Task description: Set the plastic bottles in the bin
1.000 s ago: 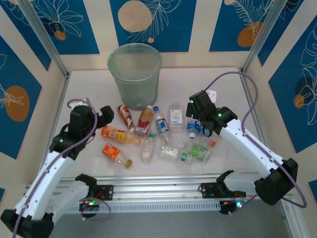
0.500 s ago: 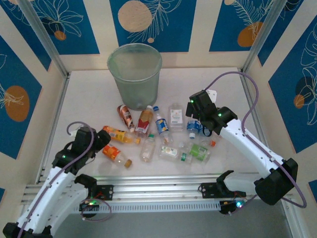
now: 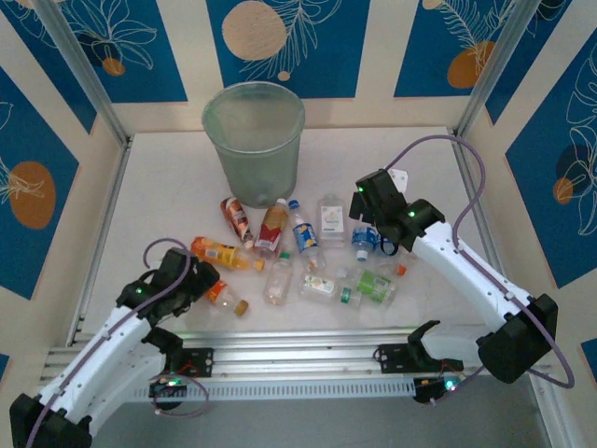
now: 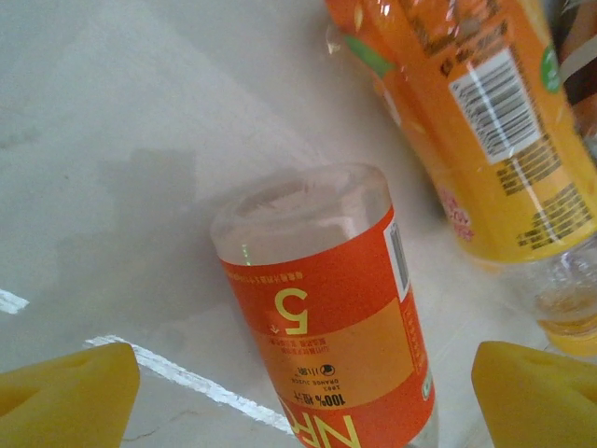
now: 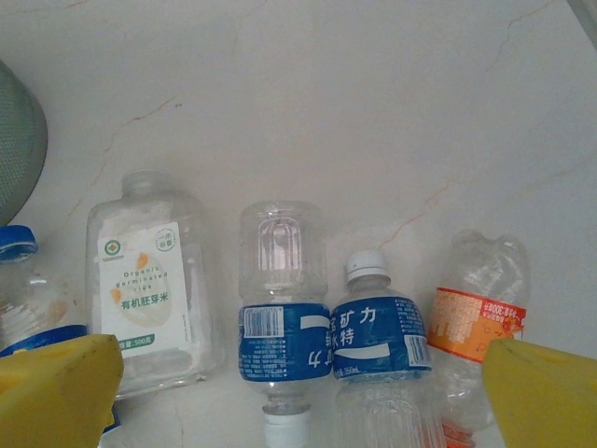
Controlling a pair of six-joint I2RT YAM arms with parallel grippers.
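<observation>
Jaws parted on left gripper (image 4: 300,397) and right gripper (image 5: 298,392); I count twelve-odd plastic bottles (image 3: 278,278) before the one bin (image 3: 254,140)

White, faintly veined table (image 3: 173,191). Blue wall panels (image 3: 322,56) with orange discs stand behind it. An aluminium rail (image 3: 308,347) runs along the near edge.

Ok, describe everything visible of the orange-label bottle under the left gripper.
The orange-label bottle is clear plastic, lying on its side on the pale table, clear base pointing away from the wrist camera. Its wrap shows a yellow 5, 100% and a barcode strip. The left gripper is open, its yellow pads either side, not touching it. A yellower bottle lies beside it, apart.
</observation>
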